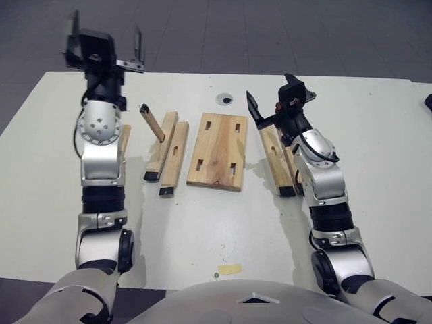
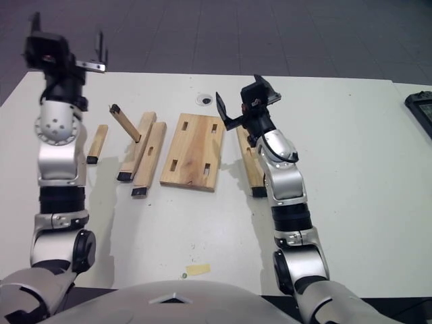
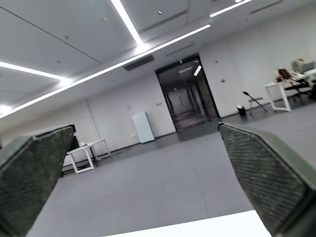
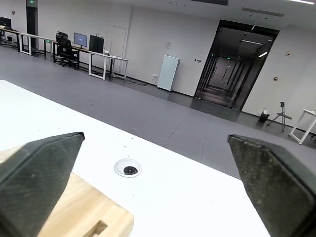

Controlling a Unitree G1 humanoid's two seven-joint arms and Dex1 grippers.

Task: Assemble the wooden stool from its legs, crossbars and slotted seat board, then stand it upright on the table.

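Note:
The slotted seat board (image 1: 217, 150) lies flat mid-table, and its corner (image 4: 84, 212) shows in the right wrist view. Left of it lie two long legs (image 1: 169, 154) side by side, with a short crossbar (image 1: 153, 125) standing up from the left one. Another short piece (image 2: 98, 143) lies beside my left forearm. Two more legs (image 1: 275, 156) lie right of the board, partly under my right arm. My left gripper (image 1: 104, 39) is raised above the table's far left, open and empty. My right gripper (image 1: 273, 96) hovers over the far end of the right legs, open and empty.
A round cable grommet (image 1: 225, 99) sits in the table behind the board. A yellow scrap (image 1: 229, 269) and a small screw (image 1: 216, 275) lie near the front edge. A dark device (image 2: 422, 108) rests at the far right edge. Bare table lies between board and front edge.

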